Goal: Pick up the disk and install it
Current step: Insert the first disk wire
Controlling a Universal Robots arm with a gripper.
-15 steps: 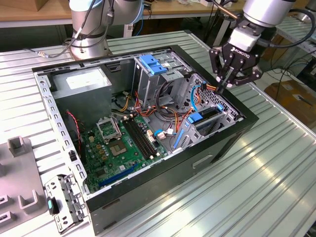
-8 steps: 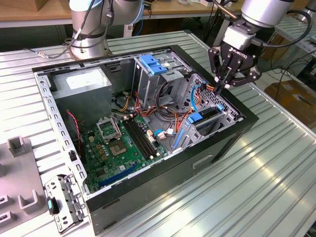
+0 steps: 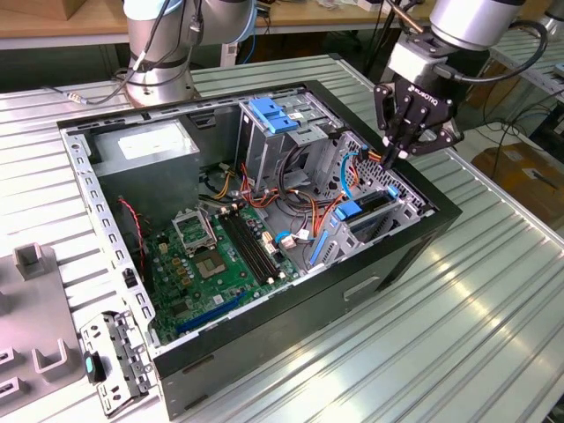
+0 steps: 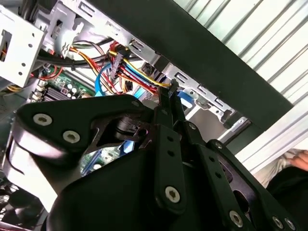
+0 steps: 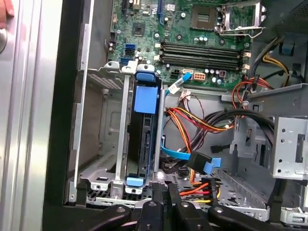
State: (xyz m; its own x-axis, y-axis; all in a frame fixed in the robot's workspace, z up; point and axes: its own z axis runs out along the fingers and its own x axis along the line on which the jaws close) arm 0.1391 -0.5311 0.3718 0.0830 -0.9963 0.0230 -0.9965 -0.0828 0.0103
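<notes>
The disk [image 5: 140, 144] stands on edge in a slot of the metal drive cage [image 5: 103, 144] at the open computer case's wall, with a blue rail piece [image 5: 145, 98] on its upper edge. The exterior view shows the disk [image 3: 372, 204] in that cage at the case's right side. My gripper [image 3: 390, 157] hangs just above the case's right wall, over the cage's far end and a bundle of coloured cables [image 4: 130, 67]. Its black fingertips [image 4: 172, 91] are nearly closed, most likely on some of these cables. In the first wrist view the gripper [image 5: 166, 195] is above the cage's end, apart from the disk.
The black case [image 3: 291, 326] lies open on a ribbed metal table. Inside are a green motherboard [image 3: 220, 256], a grey box with a white sticker [image 3: 145, 145] and an upper bay with a blue handle [image 3: 273, 115]. Grey fixtures [image 3: 35, 264] sit on the exterior view's left. A hand [image 5: 5, 12] is near the case.
</notes>
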